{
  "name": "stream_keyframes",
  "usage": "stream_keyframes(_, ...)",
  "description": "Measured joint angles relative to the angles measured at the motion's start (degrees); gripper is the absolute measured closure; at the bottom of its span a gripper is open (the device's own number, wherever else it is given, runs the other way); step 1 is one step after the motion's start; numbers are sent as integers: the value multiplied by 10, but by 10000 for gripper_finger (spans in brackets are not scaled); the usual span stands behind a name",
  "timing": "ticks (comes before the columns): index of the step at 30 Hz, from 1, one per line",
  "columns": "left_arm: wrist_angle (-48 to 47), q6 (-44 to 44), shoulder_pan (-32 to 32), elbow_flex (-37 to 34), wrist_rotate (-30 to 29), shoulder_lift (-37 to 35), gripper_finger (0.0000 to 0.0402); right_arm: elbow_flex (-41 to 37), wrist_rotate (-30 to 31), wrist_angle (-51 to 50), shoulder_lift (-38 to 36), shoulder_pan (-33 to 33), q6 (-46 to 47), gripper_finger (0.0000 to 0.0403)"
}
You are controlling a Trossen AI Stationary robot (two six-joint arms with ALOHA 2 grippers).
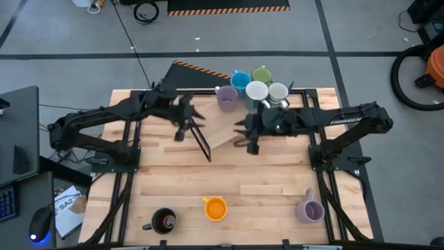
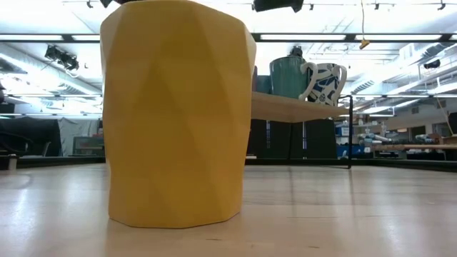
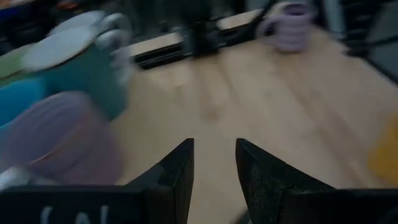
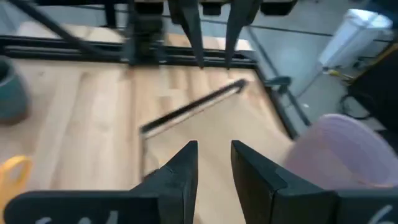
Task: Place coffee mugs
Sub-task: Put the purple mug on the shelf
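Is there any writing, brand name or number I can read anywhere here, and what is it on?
"TROSSEN": pale letters along the right arm, small and only just readable from above.
White marks on the left gripper body: too blurred to read.
White marks on the right gripper body: too blurred to read.
Papers beside the table: large print starting "SA2", the rest too small to read.

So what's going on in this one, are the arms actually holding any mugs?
Neither arm holds a mug. The left gripper and right gripper hang over the middle of the table, facing each other, both open and empty. Five mugs sit clustered on the raised shelf at the far edge: lavender, blue, green and two whitish ones. Still along the near edge are the dark mug, orange mug and second lavender mug.
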Motion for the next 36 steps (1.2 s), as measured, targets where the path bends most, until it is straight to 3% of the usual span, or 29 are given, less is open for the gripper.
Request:
stream_keyframes(6, -24, -16, -91, 0, -18, -10, 276, 4, 45, -14, 45, 74, 9, 301)
stream_keyframes(13, -65, -68, -180, 0, -94, -10, 276, 52, 48, -64, 105, 115, 68, 301)
stream_keyframes(19, -152, -156, -250, 0, -103, -10, 276, 80, 38, -124, 120, 140, 114, 301)
stream_keyframes(25, -218, -249, -308, 0, -103, -10, 276, 80, -2, -196, 120, 165, 178, 301)
stream_keyframes(36, -213, -265, -342, 0, -119, -10, 276, 80, -201, -473, 120, 207, 539, 300)
